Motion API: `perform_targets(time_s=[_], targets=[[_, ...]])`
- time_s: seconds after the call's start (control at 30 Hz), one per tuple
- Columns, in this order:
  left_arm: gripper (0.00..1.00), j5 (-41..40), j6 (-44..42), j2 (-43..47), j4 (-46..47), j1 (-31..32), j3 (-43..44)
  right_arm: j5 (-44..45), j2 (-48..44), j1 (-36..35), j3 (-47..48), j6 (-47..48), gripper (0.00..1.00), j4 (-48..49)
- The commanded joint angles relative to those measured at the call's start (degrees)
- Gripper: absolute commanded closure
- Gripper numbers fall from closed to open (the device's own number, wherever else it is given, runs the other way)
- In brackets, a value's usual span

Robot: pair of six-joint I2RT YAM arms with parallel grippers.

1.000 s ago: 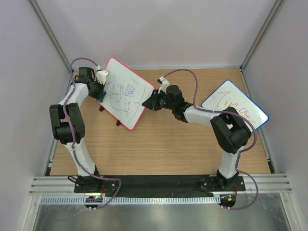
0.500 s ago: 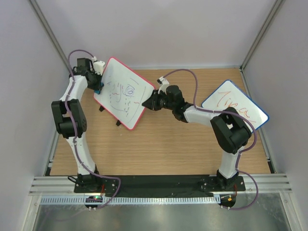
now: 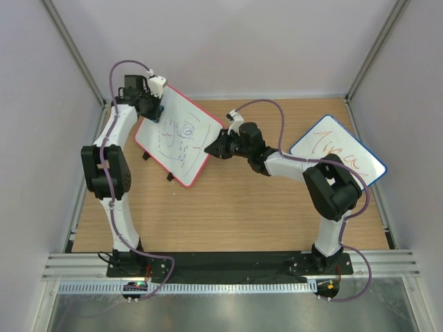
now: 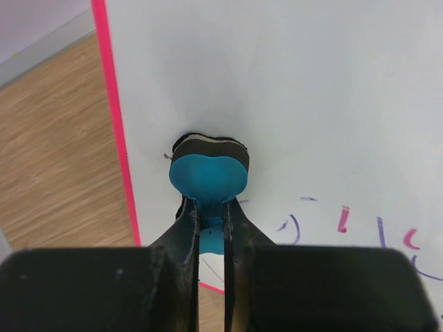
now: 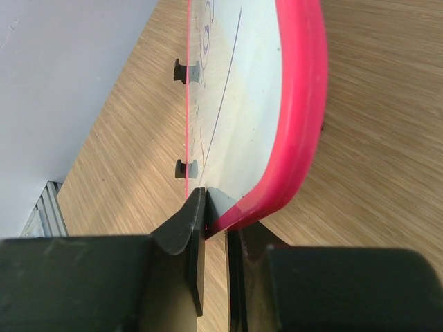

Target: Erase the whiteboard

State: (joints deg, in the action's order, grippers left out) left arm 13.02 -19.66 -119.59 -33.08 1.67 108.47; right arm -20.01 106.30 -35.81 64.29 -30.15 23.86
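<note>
**Item 1 – left fingers** point(image 3: 154, 106) point(image 4: 195, 223): at the far left of the table point(image 3: 235, 207). Closed tight on the stem of a blue eraser point(image 4: 209, 173) point(image 3: 158, 110). The eraser's dark pad is pressed flat against the board face, just inside the left rail of the frame and near the upper left corner.

**Item 2 – whiteboard** point(image 3: 181, 135) point(image 4: 311, 90) point(image 5: 235, 104): 1 unit, white with rounded corners and a thin red-pink frame. It sits at the rear left of the table, turned diagonally in the top view, between the 2 arms. Purple and red scribbles cover the middle and lower face. The patch above the eraser is blank. 2 black feet point(image 5: 184, 70) point(image 3: 170, 177) project from the lower left edge.

**Item 3 – right fingers** point(image 3: 210, 148) point(image 5: 201, 220): at the board's right corner. They are nipped closed on the red-pink frame, 1 finger on the white face and 1 behind the rim. Here the board stands edge-on above the wood.

**Item 4 – blue-framed board** point(image 3: 337, 158): 1 unit with orange writing, at the right edge of the table, well apart from both pairs of fingers.
</note>
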Motion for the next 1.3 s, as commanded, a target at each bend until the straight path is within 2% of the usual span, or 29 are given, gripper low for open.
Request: perform_targets(time_s=[0.0,0.13,0.2,0.3,0.4,0.63,0.8,0.87,1.0,1.1,1.27], targets=[[1.00,9.31,2.00,3.74,-0.23,4.47,-6.49,-0.56,-0.22,-1.28,-0.31,10.90,0.99,-7.25],[1.00,10.45,0.41,12.34,0.91,10.62,-18.25,-0.38,0.31,-1.28,-0.22,10.82,0.99,-6.98],[1.00,11.59,0.15,14.81,1.00,13.44,-20.65,-0.38,0.40,-1.37,-0.40,10.64,0.99,-6.55],[1.00,12.83,0.59,17.02,1.09,13.89,-22.33,-0.38,0.40,-1.28,-0.66,10.38,0.99,-6.28],[1.00,10.03,0.76,15.71,1.79,12.66,-21.98,-0.47,0.22,-1.36,-0.84,10.38,0.99,-6.28],[1.00,2.38,0.15,4.20,1.44,5.89,-13.20,-0.56,-0.83,-1.28,-2.33,10.46,0.99,-5.49],[1.00,2.02,1.38,0.24,3.10,0.27,-8.89,-0.56,-1.01,-1.28,-2.94,10.90,0.99,-5.05],[1.00,-0.60,1.47,-1.07,4.34,-1.41,-7.84,-0.56,-0.57,-1.37,-2.60,10.99,0.99,-5.22],[1.00,-2.90,2.17,-6.78,1.53,-4.83,-2.74,-1.08,-0.48,-1.28,-2.15,10.73,0.99,-4.96],[1.00,-1.87,2.52,-6.97,1.26,-5.01,-3.61,-1.00,-0.74,-1.28,-2.15,10.73,0.99,-4.87],[1.00,5.26,2.35,0.47,3.81,-2.47,-12.37,-0.91,-0.92,-1.36,-2.42,10.81,0.99,-4.96]])
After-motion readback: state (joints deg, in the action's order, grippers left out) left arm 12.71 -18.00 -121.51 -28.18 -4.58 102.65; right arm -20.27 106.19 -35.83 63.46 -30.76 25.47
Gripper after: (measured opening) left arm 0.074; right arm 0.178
